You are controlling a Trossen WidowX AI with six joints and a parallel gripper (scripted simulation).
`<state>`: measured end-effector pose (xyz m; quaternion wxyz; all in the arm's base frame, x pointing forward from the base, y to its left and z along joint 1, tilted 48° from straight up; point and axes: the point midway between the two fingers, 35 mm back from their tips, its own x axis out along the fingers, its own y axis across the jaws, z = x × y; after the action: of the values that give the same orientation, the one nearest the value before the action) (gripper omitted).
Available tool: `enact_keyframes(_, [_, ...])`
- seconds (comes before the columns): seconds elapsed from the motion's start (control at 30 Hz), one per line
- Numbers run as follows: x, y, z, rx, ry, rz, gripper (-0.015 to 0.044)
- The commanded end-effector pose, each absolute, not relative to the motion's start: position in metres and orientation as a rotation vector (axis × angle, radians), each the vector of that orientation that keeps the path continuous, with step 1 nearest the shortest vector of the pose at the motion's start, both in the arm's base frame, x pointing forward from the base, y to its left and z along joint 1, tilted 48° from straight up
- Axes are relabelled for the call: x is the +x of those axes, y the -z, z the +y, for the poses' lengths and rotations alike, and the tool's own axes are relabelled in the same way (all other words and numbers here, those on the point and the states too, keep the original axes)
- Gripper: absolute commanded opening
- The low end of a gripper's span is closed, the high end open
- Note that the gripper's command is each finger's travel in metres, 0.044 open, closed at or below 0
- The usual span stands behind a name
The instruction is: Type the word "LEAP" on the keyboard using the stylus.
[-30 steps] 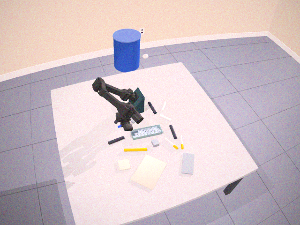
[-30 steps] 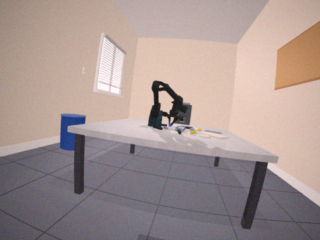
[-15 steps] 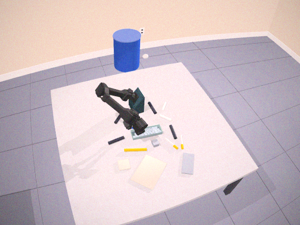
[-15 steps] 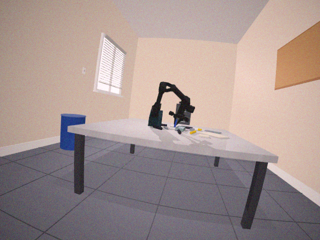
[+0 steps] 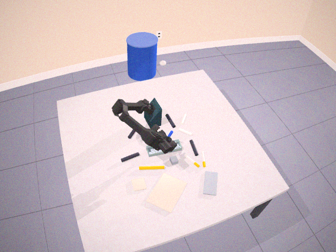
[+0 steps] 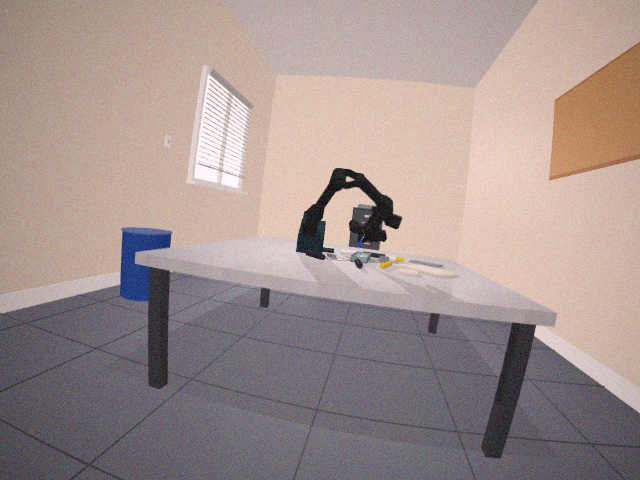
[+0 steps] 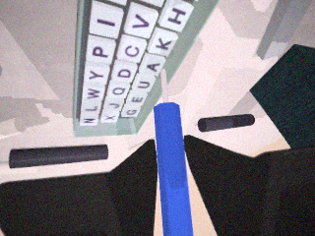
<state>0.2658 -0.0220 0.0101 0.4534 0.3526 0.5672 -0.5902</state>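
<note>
My gripper (image 5: 168, 138) (image 6: 361, 237) (image 7: 169, 144) is shut on the blue stylus (image 5: 170, 133) (image 6: 360, 242) (image 7: 170, 157). In the wrist view the stylus's thin pale tip points away from the fingers and appears over the keyboard's rim, close to the A key (image 7: 154, 66). The green-framed keyboard (image 5: 156, 154) (image 6: 360, 257) (image 7: 105, 128) lies under the arm, which hides part of it in the top view. The L key (image 7: 92, 107), E key (image 7: 144, 85) and P key (image 7: 100, 51) are readable. The stylus is above the keyboard in the exterior view; the exact gap is unclear.
Black cylinders (image 5: 130, 157) (image 5: 193, 147) (image 7: 59, 155) (image 7: 226, 122) lie around the keyboard. A grey cube (image 5: 174, 160) and a yellow marker (image 5: 151, 167) lie on its near side. A dark teal block (image 5: 153, 115) (image 7: 290, 93) stands by the arm's base. A cream pad (image 5: 166, 192) lies farther forward.
</note>
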Motion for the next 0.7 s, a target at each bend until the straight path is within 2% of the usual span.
enact_keyframes(0.0, [0.288, -0.01, -0.003, 0.956, 1.337, 1.497, 0.0])
enact_keyframes(0.23, [0.311, -0.006, 0.024, 1.06, 1.167, 1.648, 0.0])
enact_keyframes(0.67, [0.311, 0.017, -0.001, 1.059, 1.169, 1.648, 0.0])
